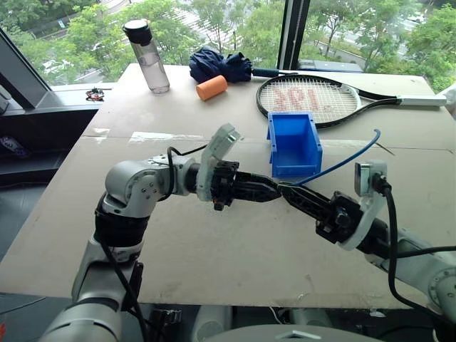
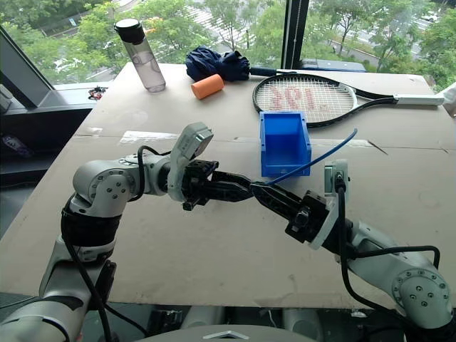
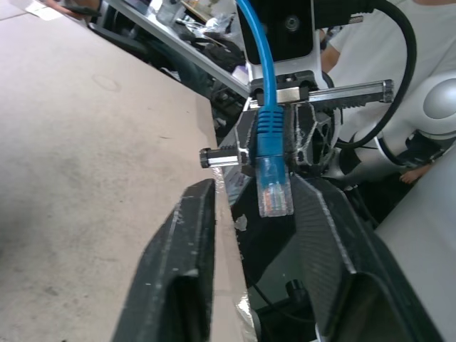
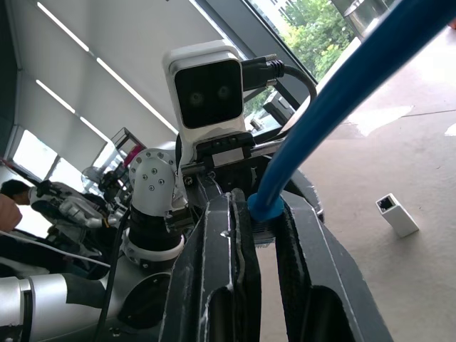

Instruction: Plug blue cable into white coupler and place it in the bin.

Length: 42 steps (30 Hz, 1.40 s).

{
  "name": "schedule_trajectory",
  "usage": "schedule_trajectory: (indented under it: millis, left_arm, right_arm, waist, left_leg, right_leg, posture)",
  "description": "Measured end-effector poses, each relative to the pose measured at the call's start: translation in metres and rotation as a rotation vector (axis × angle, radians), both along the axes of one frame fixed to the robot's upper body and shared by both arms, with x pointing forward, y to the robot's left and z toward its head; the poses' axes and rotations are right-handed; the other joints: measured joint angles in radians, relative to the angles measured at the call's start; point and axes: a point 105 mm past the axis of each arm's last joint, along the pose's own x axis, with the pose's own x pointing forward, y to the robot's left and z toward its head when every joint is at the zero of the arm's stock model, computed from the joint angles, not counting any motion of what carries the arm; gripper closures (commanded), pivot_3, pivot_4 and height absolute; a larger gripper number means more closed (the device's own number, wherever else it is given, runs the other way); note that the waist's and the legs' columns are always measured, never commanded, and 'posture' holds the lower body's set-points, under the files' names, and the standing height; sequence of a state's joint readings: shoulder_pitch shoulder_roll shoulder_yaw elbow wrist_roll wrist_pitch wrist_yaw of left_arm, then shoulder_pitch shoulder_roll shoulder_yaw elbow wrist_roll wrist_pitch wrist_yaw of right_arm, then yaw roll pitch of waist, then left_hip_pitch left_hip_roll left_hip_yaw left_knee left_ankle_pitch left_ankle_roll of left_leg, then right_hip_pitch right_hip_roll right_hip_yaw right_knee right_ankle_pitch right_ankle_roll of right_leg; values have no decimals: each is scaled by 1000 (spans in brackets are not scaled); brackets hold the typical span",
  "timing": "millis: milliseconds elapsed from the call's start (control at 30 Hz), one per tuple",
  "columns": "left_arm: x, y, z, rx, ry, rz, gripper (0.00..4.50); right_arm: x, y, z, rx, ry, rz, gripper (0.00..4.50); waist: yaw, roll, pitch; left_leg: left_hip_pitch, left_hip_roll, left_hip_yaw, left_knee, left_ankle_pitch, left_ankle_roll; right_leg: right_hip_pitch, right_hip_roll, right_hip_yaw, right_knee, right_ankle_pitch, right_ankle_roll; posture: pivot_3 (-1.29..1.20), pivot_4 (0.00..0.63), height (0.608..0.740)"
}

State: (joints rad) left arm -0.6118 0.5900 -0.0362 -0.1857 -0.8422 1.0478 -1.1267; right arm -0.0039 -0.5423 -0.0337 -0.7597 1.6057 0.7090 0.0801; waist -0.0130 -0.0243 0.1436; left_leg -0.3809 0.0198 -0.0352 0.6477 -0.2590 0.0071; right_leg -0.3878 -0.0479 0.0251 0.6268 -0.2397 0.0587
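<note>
Two claws meet above our counter: our right claw pinches the blue cable, our left claw gapes empty around its plug.

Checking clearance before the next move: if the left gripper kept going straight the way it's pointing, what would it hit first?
Most likely the blue cable, whose clear plug hangs between the open left gripper fingers, pinched by the right gripper just ahead.
</note>
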Motion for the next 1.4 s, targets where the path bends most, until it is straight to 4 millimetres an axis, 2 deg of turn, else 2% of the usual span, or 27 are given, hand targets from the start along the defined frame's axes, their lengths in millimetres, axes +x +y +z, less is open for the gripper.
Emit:
schedule_trajectory:
  millis: [33, 67, 133, 233, 333, 433, 633, 900, 1000, 1067, 1100, 1167, 1200, 1333, 1400]
  left_arm:
    - [7, 11, -3, 29, -30, 78, 1002]
    - [19, 30, -8, 73, -70, 200, 510]
    - [31, 56, -18, 162, -169, 345, 510]
    - [38, 85, -43, 322, -295, 457, 510]
    - [44, 99, -66, 379, -325, 546, 510]
    - [44, 90, -82, 387, -330, 552, 510]
    - [54, 78, -89, 398, -354, 594, 510]
    - [62, 40, -111, 396, -346, 682, 510]
    - [65, 35, -116, 421, -363, 724, 1244]
    - [66, 37, -117, 431, -376, 739, 2027]
    - [66, 37, -117, 432, -380, 738, 2659]
    - [65, 40, -117, 440, -392, 731, 3582]
    - [64, 42, -117, 446, -398, 719, 3895]
    - [60, 43, -118, 436, -398, 659, 3886]
    - [51, 36, -118, 407, -376, 531, 3886]
  right_arm:
    - [0, -1, -1, 0, 6, -4, 4500]
    - [0, -2, -5, -2, 21, -15, 4500]
    - [4, -5, -8, -7, 28, -36, 4500]
    - [8, -4, -15, -32, 30, -54, 4500]
    - [12, 0, -20, -40, 34, -48, 4500]
    - [15, 3, -21, -45, 26, -49, 4500]
    - [16, 3, -19, -49, 9, -54, 4500]
    - [12, -2, -29, -99, 19, -101, 4500]
    - [11, -2, -29, -108, 9, -111, 4500]
    - [11, -2, -30, -112, 13, -118, 4500]
    - [11, -3, -31, -115, 15, -121, 4500]
    - [11, -3, -32, -122, 12, -128, 4500]
    - [12, -4, -32, -129, 7, -134, 4500]
    - [14, -6, -32, -156, -20, -150, 4500]
    - [19, -7, -30, -212, -78, -160, 4500]
  waist:
    - [-3, 0, 0]
    - [-4, 0, 0]
    - [0, 0, 0]
    - [4, 0, 0]
    - [15, 0, 0]
    - [27, 0, 0]
    - [25, 0, 0]
    - [25, 0, 0]
    - [24, -1, -1]
    - [24, 0, -1]
    - [24, 0, -1]
    - [24, 0, -1]
    - [24, 0, -1]
    - [24, 0, -1]
    - [24, 0, -1]
  left_leg:
    - [1, 1, 0, -1, 0, 0]
    - [1, 1, 0, -2, 0, 0]
    - [1, 1, 1, -2, 0, 0]
    - [1, 1, 2, -2, 0, 0]
    - [-1, 1, 1, -2, 0, 0]
    - [-2, 1, 1, -1, 0, 0]
    - [-2, 0, 2, 0, 0, 0]
    - [-2, -1, 1, 0, 0, 0]
    - [-1, -1, 1, 0, 0, 0]
    - [-1, -1, 1, 0, 0, 0]
    - [-1, -1, 1, 0, 0, 0]
    - [-1, -1, 1, 0, 0, 0]
    - [-1, -1, 2, 0, 0, 0]
    - [-1, -1, 2, 0, 0, 0]
    - [-1, -1, 2, 0, 0, 0]
  right_leg:
    - [0, 1, 1, 0, 0, 0]
    - [0, 1, 2, 0, 0, 0]
    - [-1, 1, 1, 0, 0, -1]
    - [-1, 0, 2, -1, -1, -2]
    - [-2, -1, 2, -1, -1, -2]
    - [-2, -3, 2, -1, -1, -2]
    - [-2, -2, 2, -1, 0, -1]
    - [-2, -2, 1, 0, 2, 2]
    - [-2, -2, 1, 0, 2, 2]
    - [-2, -1, 1, 0, 2, 2]
    - [-2, -1, 1, 0, 2, 2]
    - [-2, -2, 1, 0, 2, 2]
    - [-2, -2, 1, 0, 2, 2]
    - [-2, -1, 1, 0, 1, 2]
    - [-2, -1, 1, 0, 0, -1]
  posture:
    - [0, 150, 740]
    - [0, 150, 740]
    - [0, 150, 740]
    - [0, 150, 740]
    - [0, 150, 740]
    - [0, 150, 740]
    - [0, 150, 740]
    - [0, 150, 740]
    - [0, 150, 740]
    - [0, 150, 740]
    - [0, 150, 740]
    - [0, 150, 740]
    - [0, 150, 740]
    - [0, 150, 740]
    - [0, 150, 740]
